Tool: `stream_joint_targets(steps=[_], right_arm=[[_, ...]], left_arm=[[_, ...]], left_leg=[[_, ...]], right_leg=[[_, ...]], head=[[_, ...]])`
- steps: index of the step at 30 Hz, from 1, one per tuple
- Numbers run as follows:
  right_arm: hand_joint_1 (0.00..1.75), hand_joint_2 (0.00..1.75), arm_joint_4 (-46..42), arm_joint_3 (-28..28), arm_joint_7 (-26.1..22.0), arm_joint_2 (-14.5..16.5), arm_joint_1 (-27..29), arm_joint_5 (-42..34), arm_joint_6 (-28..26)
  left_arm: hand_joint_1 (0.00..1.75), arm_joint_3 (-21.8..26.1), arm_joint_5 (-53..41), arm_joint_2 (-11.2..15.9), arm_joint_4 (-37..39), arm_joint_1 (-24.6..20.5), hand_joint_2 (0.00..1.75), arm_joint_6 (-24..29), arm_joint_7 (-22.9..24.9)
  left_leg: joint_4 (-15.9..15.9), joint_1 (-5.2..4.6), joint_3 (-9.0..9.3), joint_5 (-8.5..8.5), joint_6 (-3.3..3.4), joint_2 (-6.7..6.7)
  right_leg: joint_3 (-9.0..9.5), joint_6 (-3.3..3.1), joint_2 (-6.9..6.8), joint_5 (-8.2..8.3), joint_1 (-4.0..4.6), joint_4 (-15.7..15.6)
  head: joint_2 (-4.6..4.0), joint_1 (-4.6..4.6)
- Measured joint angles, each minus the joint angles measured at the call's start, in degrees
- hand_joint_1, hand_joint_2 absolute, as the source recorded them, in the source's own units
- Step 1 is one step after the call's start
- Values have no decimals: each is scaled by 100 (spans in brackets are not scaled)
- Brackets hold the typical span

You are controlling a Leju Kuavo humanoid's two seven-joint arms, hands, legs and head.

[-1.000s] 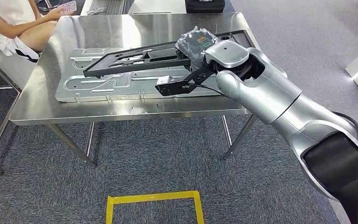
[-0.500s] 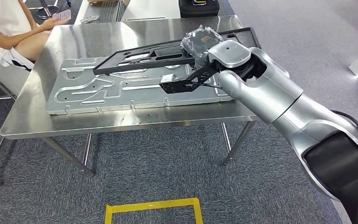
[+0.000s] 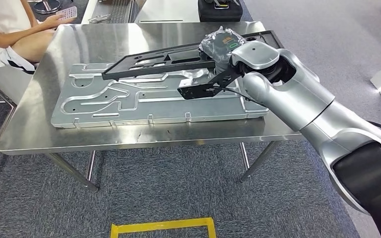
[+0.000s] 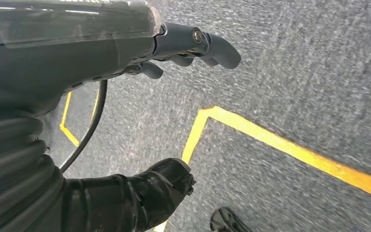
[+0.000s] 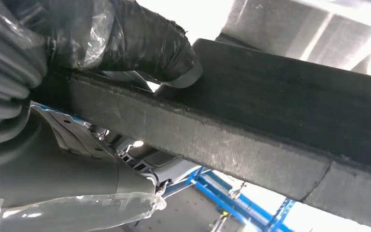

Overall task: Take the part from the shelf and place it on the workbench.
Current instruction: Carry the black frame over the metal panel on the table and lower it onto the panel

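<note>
1. Floor marking: yellow tape outline [image 3: 162, 226] on grey carpet, bottom centre of the head view.
2. Left hand [image 4: 188, 46]: hanging over the carpet and yellow tape in the left wrist view; fingers curled loosely, apart from the thumb, nothing in them.
3. Right arm [image 3: 302, 104]: silver, entering from the lower right of the head view and reaching to upper centre.
4. Workbench [image 3: 44, 134]: steel table across the middle of the head view, carrying a large pressed metal plate [image 3: 109, 106].
5. Right hand [image 3: 221, 45]: plastic-wrapped, upper centre right; fingers clamped on the part, the thumb pressed against its edge in the right wrist view.
6. Part [image 3: 154, 60]: long black flat frame with cut-outs, held just above the metal plate, slightly tilted; whether its far end touches cannot be told.
7. Handling, judged: stiff and fairly light, but long, so an end grip gives leverage and droop; a hold nearer the middle rail would steady it. The matte edge looks grippy, not slippery.
8. Person [image 3: 10, 25]: seated, upper left, holding a small device.
9. Writing: none legible.
</note>
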Motion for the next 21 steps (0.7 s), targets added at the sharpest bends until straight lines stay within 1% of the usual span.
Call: stream_joint_targets(steps=[1,2,3,4,5,6,7,8,9,10,11,12,13,14,15,16,17,18,19,20,21], right_arm=[[175,175,0,0,-5,-9,6,-2,3],[175,175,-1,0,-8,-15,5,-6,3],[175,175,-1,0,-11,-19,1,-11,2],[175,175,-2,0,-14,-21,-5,-16,2],[175,175,-7,0,-16,-22,-12,-24,2],[175,175,-18,0,-17,-24,-17,-29,3],[175,175,-31,0,-17,-29,-23,-35,3],[175,175,-51,-1,-17,-33,-22,-43,3],[175,175,-73,-1,-19,-36,-19,-54,1],[175,175,-87,-2,-25,-43,-19,-70,-1],[175,175,-100,-2,-29,-47,-20,-87,-3],[175,175,-104,1,-34,-51,-23,-103,-4],[175,175,-102,5,-39,-57,-24,-119,-4],[175,175,-98,12,-41,-60,-16,-129,-4],[175,175,-96,18,-45,-61,-6,-138,-4],[175,175,-93,22,-51,-62,3,-145,-3],[175,175,-92,24,-56,-62,8,-150,-3],[175,175,-92,24,-58,-62,11,-153,-4],[175,175,-90,25,-60,-66,7,-155,-4],[175,175,-89,25,-59,-71,3,-155,-5],[175,175,-86,26,-58,-78,2,-155,-6]], left_arm=[[0,-1,3,-9,-11,0,175,-7,3],[0,-1,5,-20,-22,1,175,-12,6],[0,-1,7,-39,-28,8,175,-15,9],[0,-2,9,-60,-34,7,175,-17,12],[0,-1,11,-80,-41,4,175,-19,16],[0,-1,11,-96,-47,-2,175,-22,20],[0,-1,13,-103,-55,-15,175,-26,24],[0,-1,14,-105,-61,-24,175,-28,27],[0,-1,16,-113,-67,-29,175,-31,28],[0,-1,20,-119,-72,-31,175,-32,30],[0,-1,23,-122,-78,-30,175,-33,32],[0,0,26,-124,-86,-23,175,-33,34],[0,0,29,-123,-96,-17,175,-32,36],[0,0,29,-122,-105,-9,175,-32,38],[0,0,30,-122,-114,0,175,-33,40],[0,0,30,-122,-119,8,175,-33,42],[0,0,29,-122,-126,15,175,-34,43],[0,0,29,-122,-136,24,175,-34,43],[0,1,30,-122,-145,29,175,-34,43],[0,1,30,-122,-154,28,175,-35,43],[0,1,30,-122,-160,26,175,-35,43]], left_leg=[[0,-15,64,-44,1,-8],[-1,-32,141,-95,0,-16],[-9,-41,204,-146,-1,-20],[-18,-53,259,-187,-13,-23],[-28,-50,290,-217,-32,-24],[-43,-40,300,-235,-59,-23],[-64,-41,317,-246,-90,-17],[-81,-41,326,-266,-117,-7],[-63,-46,333,-289,-142,4],[38,-48,299,-338,-166,13],[257,-46,192,-419,-193,16],[590,-35,3,-521,-223,17],[973,-23,-249,-625,-256,16],[1296,-11,-495,-669,-289,17],[1460,4,-671,-612,-319,19],[1404,20,-738,-440,-342,21],[1139,35,-696,-173,-361,26],[776,46,-586,87,-376,33],[446,42,-458,259,-381,39],[218,40,-359,329,-355,43],[111,30,-307,307,-320,41]], right_leg=[[-30,-29,2,213,10,-128],[40,-81,3,519,26,-460],[159,-154,4,793,51,-834],[280,-226,2,991,82,-1155],[375,-289,-2,1081,112,-1383],[429,-335,-7,1053,140,-1481],[463,-361,-12,1011,157,-1546],[518,-378,-16,978,138,-1637],[588,-382,-22,957,116,-1726],[665,-389,-28,948,86,-1804],[743,-389,-35,938,57,-1867],[798,-389,-39,909,57,-1890],[840,-393,-39,871,51,-1889],[881,-384,-34,826,44,-1880],[926,-371,-27,773,35,-1866],[975,-352,-18,713,23,-1842],[1029,-326,-12,645,8,-1808],[1076,-292,-10,564,-5,-1766],[1106,-251,-6,488,-4,-1713],[1116,-214,-5,429,2,-1671],[1113,-182,-5,386,16,-1643]], head=[[0,1],[0,1],[0,-1],[1,-15],[1,-25],[1,-34],[1,-42],[1,-39],[1,-39],[2,-39],[1,-39],[1,-39],[1,-41],[0,-42],[0,-44],[1,-44],[0,-44],[0,-43],[0,-47],[1,-49],[1,-49]])
